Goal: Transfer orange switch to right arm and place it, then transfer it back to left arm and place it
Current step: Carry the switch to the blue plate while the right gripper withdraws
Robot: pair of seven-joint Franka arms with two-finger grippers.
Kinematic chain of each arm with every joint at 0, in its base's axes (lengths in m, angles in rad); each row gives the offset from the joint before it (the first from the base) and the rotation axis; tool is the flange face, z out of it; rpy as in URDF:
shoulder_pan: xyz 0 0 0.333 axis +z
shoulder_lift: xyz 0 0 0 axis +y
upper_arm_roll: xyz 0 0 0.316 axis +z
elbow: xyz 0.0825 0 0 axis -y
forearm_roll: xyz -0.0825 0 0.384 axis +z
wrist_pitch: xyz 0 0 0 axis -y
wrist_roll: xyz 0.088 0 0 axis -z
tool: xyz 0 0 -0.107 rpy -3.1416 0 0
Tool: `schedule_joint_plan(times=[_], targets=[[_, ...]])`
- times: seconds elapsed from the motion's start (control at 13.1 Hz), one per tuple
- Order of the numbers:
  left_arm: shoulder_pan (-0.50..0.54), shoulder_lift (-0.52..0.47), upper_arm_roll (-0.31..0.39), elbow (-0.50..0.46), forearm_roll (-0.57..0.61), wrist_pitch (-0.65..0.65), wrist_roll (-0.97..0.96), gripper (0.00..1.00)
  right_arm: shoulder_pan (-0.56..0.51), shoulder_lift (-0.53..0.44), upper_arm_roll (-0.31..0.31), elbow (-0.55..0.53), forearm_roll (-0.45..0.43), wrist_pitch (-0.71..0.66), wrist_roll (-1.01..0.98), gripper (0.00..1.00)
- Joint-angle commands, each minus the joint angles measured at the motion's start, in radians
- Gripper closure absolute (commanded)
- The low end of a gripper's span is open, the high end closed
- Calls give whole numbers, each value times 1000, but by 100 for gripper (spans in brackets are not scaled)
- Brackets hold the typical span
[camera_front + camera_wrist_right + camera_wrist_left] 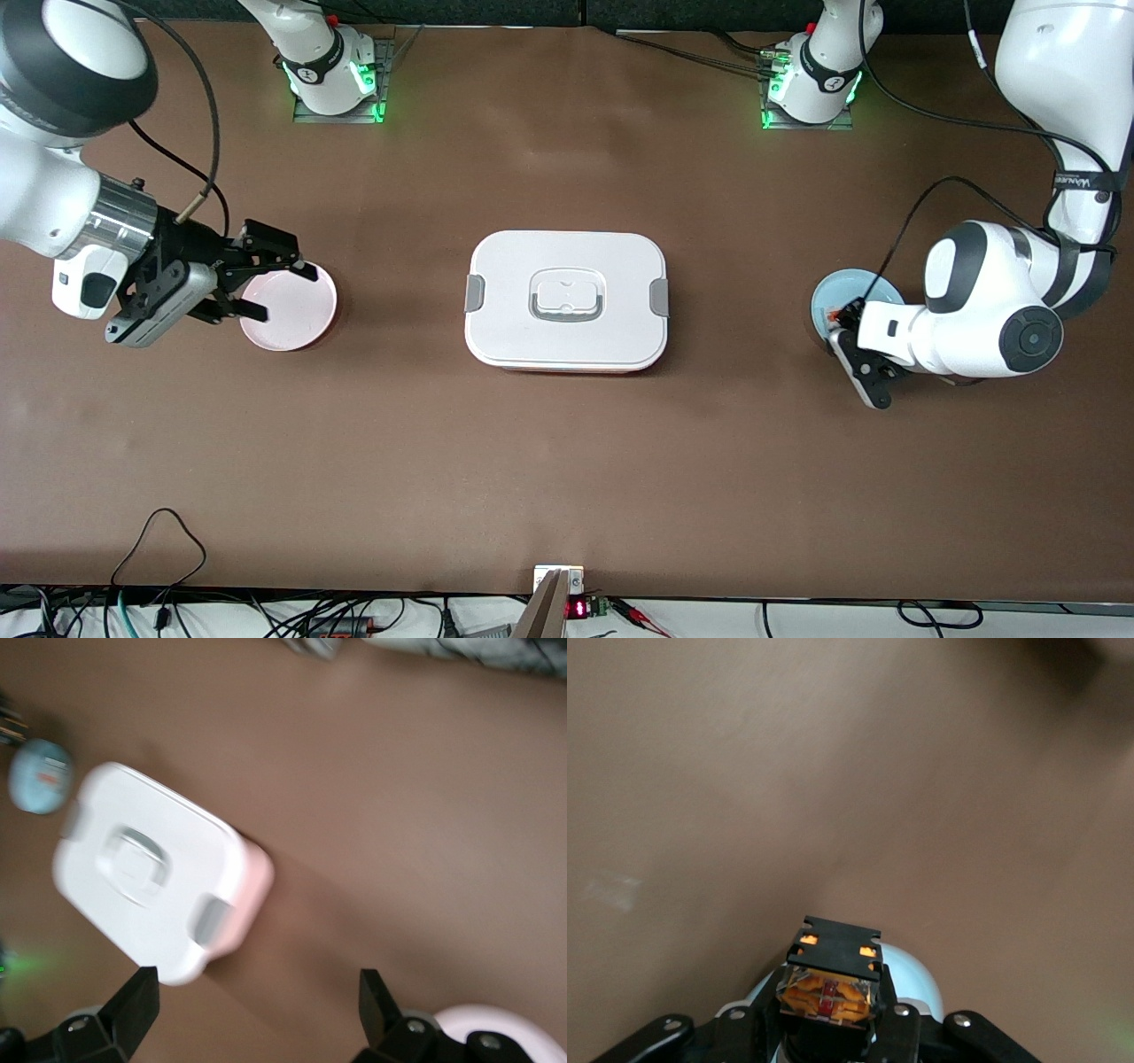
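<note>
The orange switch (827, 983) is a small component with a black ribbed body and a translucent orange end that shows a red centre in the left wrist view. It sits pinched between the fingers of the left gripper (827, 1014), which is clenched on it. In the front view the switch (834, 314) can hardly be seen at the gripper's tip, over the edge of a round pale blue plate (842, 288) that lies toward the left arm's end of the table. Whether it is lifted clear of the plate or touches it, I cannot tell.

The left arm, white with black joint bands, comes down from its base and folds back on itself. Its forearm lies roughly level above the table, and its wrist turns toward the blue plate, so that the left gripper (837, 317) hangs at the plate's rim.

The right arm reaches in from its end of the table with its wrist tilted. The right gripper (279, 288) hovers over the edge of a round pale pink plate (297, 315), its black fingers (133, 1005) spread wide and holding nothing.

The large white rounded-rectangular box (567, 299), with grey side clips and a grey-rimmed handle on its lid, stands on the brown table (567, 461) between the two plates and well apart from both. In the right wrist view the box (151, 873) appears with a pinkish lower part under the white lid.
</note>
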Motion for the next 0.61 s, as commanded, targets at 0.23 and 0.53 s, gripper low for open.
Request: schedule_joint_plan(times=[0.23,0.53], targets=[[84,-11,33,-176,44,229,228,89,54,-71,-1,-16,-378,-227,404,0],[127,-14,45,-202,61,247,300,89,57,-104,-182,-3,-426,-247,406,0]])
